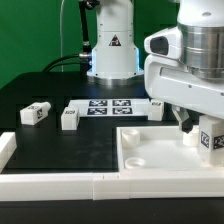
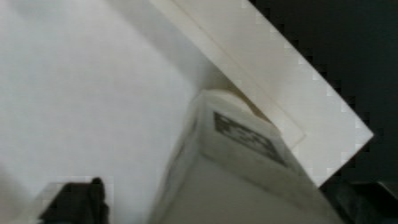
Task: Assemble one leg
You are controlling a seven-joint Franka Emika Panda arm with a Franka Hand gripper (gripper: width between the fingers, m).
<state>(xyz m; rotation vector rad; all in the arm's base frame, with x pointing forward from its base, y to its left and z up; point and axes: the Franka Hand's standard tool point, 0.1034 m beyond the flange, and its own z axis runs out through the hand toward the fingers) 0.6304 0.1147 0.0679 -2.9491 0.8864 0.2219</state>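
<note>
Tool (image 2: 217,203) fingers apart, not clamped, straddling the leg (image 2: 240,140), which appears to stand upright on the white panel (image 1: 165,152) near its corner at the exterior view's right, directly beneath the tool.

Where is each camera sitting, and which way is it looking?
Exterior view: off the arm, low by the table's front, looking across the black table toward the robot's base; the arm's wrist fills the exterior view's right.
Wrist view: on the wrist, looking down at the white panel and one leg; two dark fingertips show.
Shared: both show that leg and the white panel.
</note>
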